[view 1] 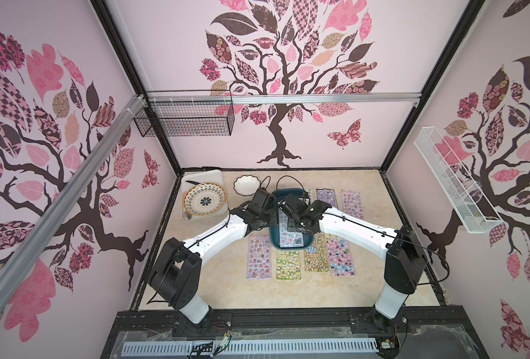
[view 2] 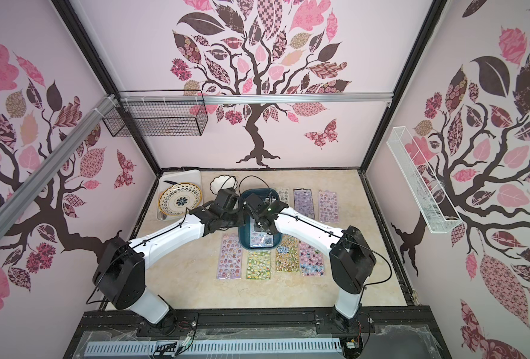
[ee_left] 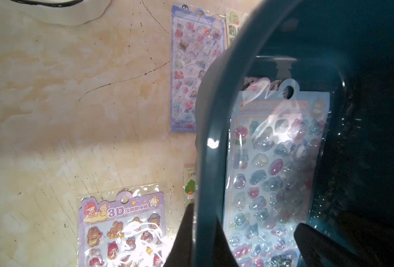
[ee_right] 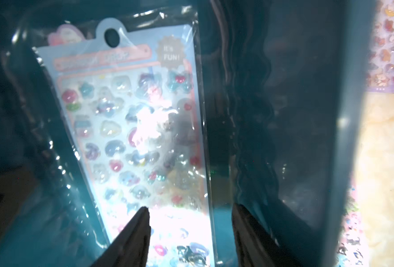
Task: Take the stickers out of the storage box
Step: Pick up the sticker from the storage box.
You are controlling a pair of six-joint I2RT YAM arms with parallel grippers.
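The storage box (view 1: 291,247) sits mid-desk (view 1: 226,289), and both arms lean in over it, one from each side. More than one sheet of the stickers is not out yet: a pale blue sheet (ee_left: 277,166) in a crinkly clear sleeve lies in the box, with another under it.

The left end effector (ee_left: 247,216) is clenched on the box's left long wall. One dark finger is outside the rim and the other inside, with the wall running up between them. From above, the arm's own wrist hides it.

The right end effector (ee_right: 191,207) is down inside the box and released, its fingers spread with nothing between them. One fingertip hangs over the blue sheet, the other over bare box floor just beside the sheet's edge. I can't tell whether either one touches.

Other sheets are out on the desk. Four lie in a row on the box's near side, toward the arm bases: a purple sheet (view 1: 259,256), a green sheet (view 1: 288,264), a yellow sheet (view 1: 316,256) and a pink-and-blue sheet (view 1: 340,256). The yellow one's top edge is just beside the box's near right corner. Right of the box's far end lie three more: a pale sheet (view 1: 309,193) close to the box, then a lilac sheet (view 1: 327,199) and a pink sheet (view 1: 352,202).

Left of the box's far end stands a white scalloped bowl (view 1: 246,184). Farther left is a white tray (view 1: 218,173) with a patterned plate (view 1: 204,199) in it.
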